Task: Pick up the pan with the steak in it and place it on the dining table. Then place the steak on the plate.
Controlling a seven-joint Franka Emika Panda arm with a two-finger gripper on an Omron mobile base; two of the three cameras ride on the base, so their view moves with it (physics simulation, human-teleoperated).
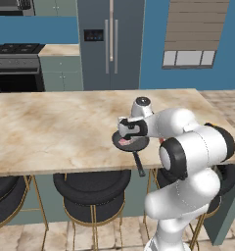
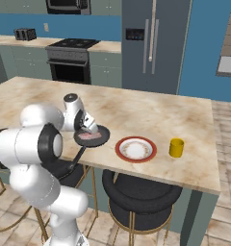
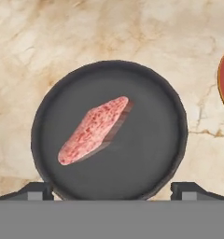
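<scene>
The black pan [image 3: 146,154] rests on the beige marbled dining table [image 1: 51,127], close to its near edge. Its thin handle [image 1: 138,164] sticks out over that edge toward the stools. The pinkish-red steak [image 3: 93,130] lies flat in the pan, slightly left of centre in the hand view. My gripper [image 3: 111,190] hangs just above the pan, pointing down, open, its fingertips [image 3: 39,190] spread wide and holding nothing. From the right base view the gripper [image 2: 88,129] covers part of the pan [image 2: 92,137]. The red-orange-rimmed plate [image 2: 135,149] lies on the table right beside the pan.
A yellow cup [image 2: 176,147] stands on the table past the plate. Black round stools [image 1: 92,188] with gold legs line the table's near side. A stove [image 2: 71,60] and grey fridge [image 2: 153,45] stand along the back wall.
</scene>
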